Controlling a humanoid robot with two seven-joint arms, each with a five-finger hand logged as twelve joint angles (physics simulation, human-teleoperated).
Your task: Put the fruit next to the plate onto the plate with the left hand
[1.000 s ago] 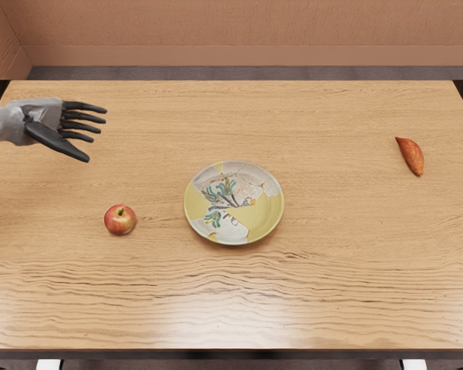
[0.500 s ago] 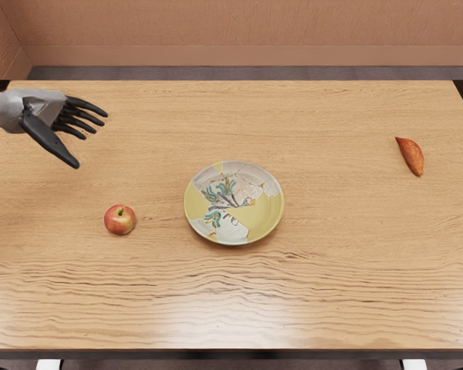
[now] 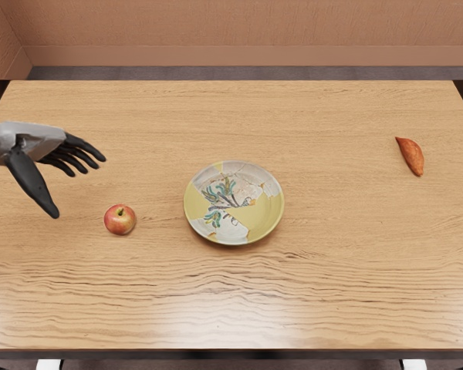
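while the small round red-and-yellow apple (image 3: 119,220) sits on the light wooden table (image 3: 332,277) just left of the round yellow ceramic plate with a leafy painted pattern (image 3: 247,220), near it but not touching, the plate holds nothing.

left hand (image 3: 38,150), grey palm with black fingers (image 3: 79,156), hangs left of the plate, beyond the apple and a little farther back, apart from the fruit. fingers spread and relaxed, thumb angled down toward the table, nothing held. right hand not in view.

an orange-brown tapered root-like item (image 3: 410,155) lies well to the right of the plate; not the one beside it, so judged not the target.

handling, judged: apple looks firm, smooth-skinned, light enough for one hand. rigid, so little crush worry, but round and likely to roll or skid if nudged from one side. best hold looks like a wrap round its widest middle from above, thumb one side, fingers opposite. plate is shallow; set the fruit down gently near its centre, or it may roll off the low rim.
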